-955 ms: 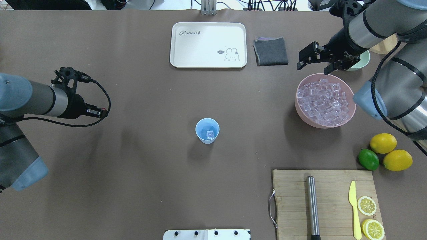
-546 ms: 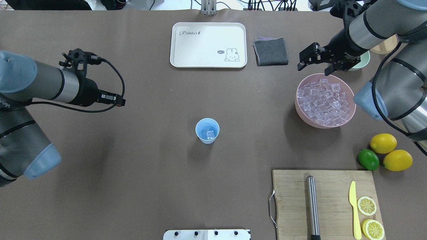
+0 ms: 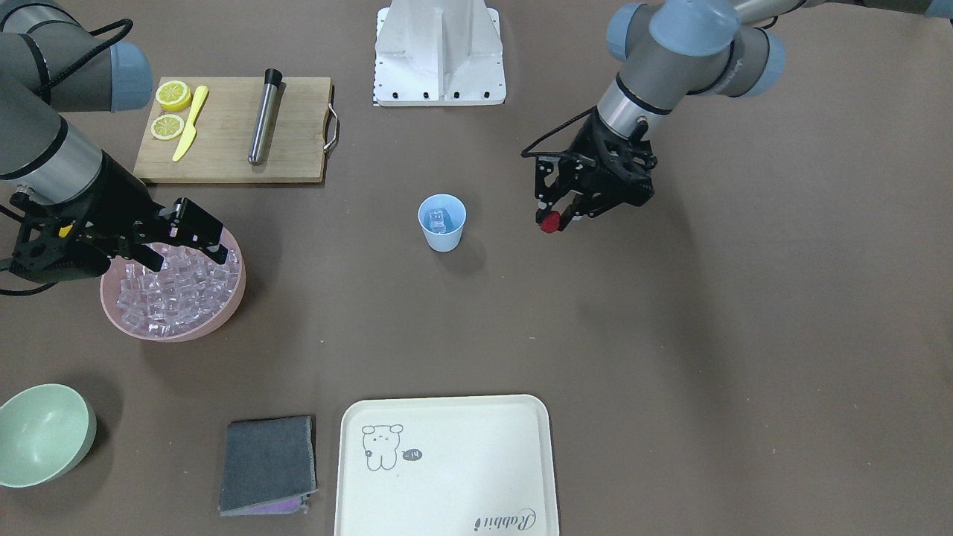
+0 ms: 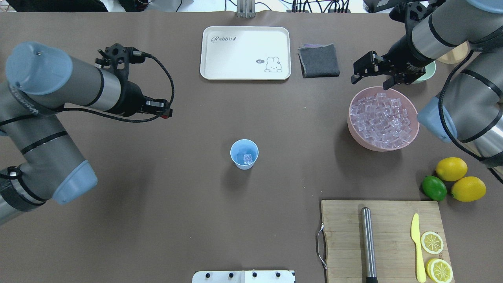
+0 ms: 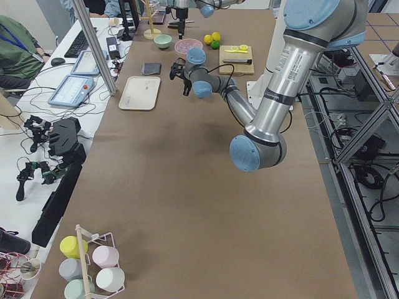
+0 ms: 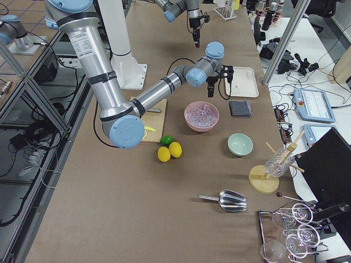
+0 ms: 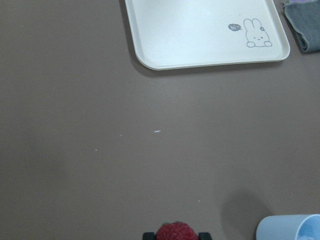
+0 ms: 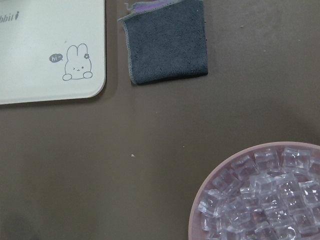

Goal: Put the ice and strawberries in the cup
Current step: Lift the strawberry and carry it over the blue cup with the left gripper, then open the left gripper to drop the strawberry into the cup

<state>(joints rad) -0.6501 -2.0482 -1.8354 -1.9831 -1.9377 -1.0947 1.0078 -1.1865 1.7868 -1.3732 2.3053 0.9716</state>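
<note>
The light blue cup stands upright mid-table with one clear ice cube in it; it also shows in the front view. My left gripper is shut on the dark red strawberry, held above the table to the cup's left and a little beyond it. The left wrist view shows the strawberry between the fingers and the cup's rim at the lower right. My right gripper is open and empty over the far rim of the pink bowl, which is full of ice cubes.
A white rabbit tray and a grey cloth lie at the far side. A cutting board with a steel rod, yellow knife and lemon halves sits near right. Two lemons and a lime lie beside it. A pale green bowl stands beyond the pink bowl.
My left arm has swung right and farther out over the table with the strawberry in its gripper, closer to the cup. The right gripper has hardly moved.
</note>
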